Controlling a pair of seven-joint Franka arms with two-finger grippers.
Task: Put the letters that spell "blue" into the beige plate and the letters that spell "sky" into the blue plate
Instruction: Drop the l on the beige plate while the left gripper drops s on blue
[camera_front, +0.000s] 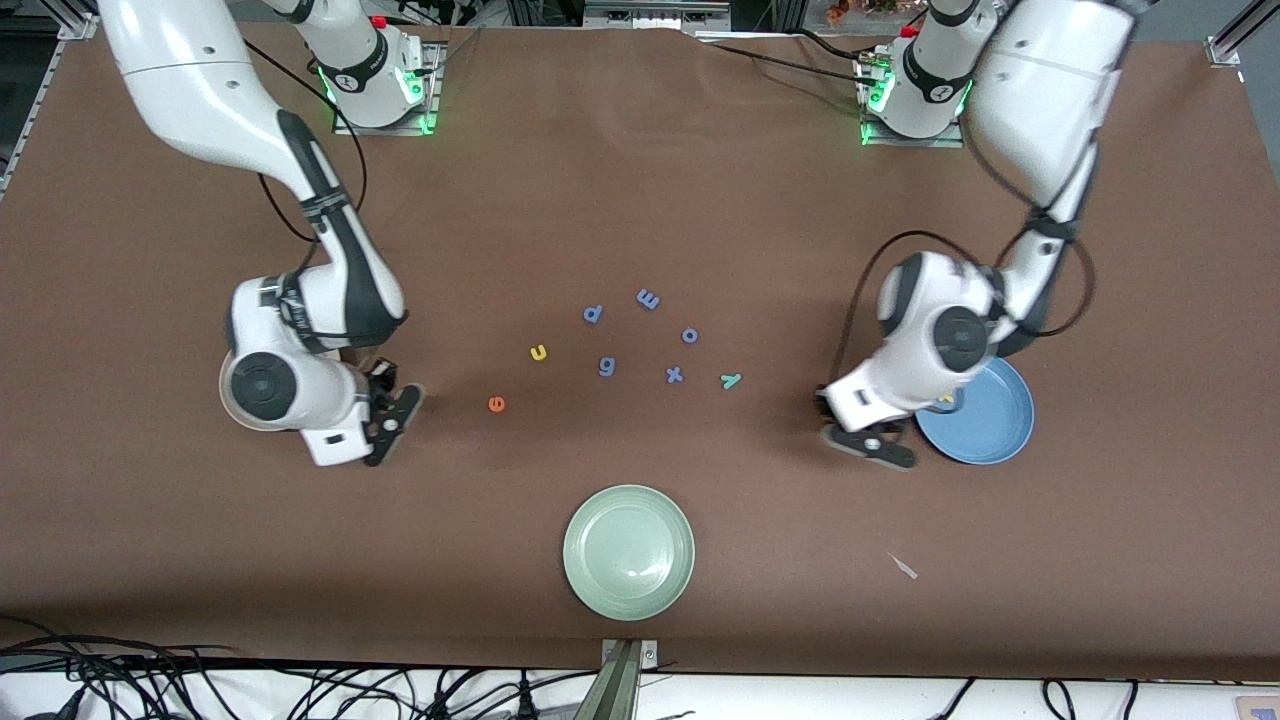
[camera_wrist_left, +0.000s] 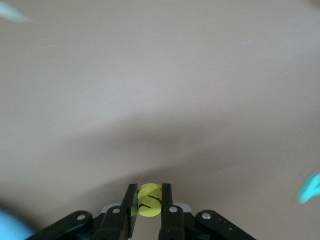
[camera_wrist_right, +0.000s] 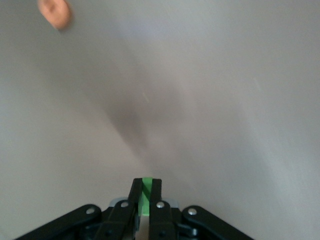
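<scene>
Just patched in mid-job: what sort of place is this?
Likely a robotics lab bench: two bolted-down arms, a brown-covered table scattered with foam letters like the orange e, and cables along its edge.

Matt table, glossy plates, foam letters

I see a matt brown table cover (camera_front: 640, 180), like paper or felt, faintly creased. My green plate (camera_front: 628, 552) and blue plate (camera_front: 990, 425) have a smooth, glazed sheen. The s (camera_wrist_left: 149, 200) looks like soft matt foam. Both arms wear glossy white plastic shells (camera_front: 200, 90); the gripper fingers (camera_wrist_right: 156, 197) are matt black with bright metal screws.
</scene>
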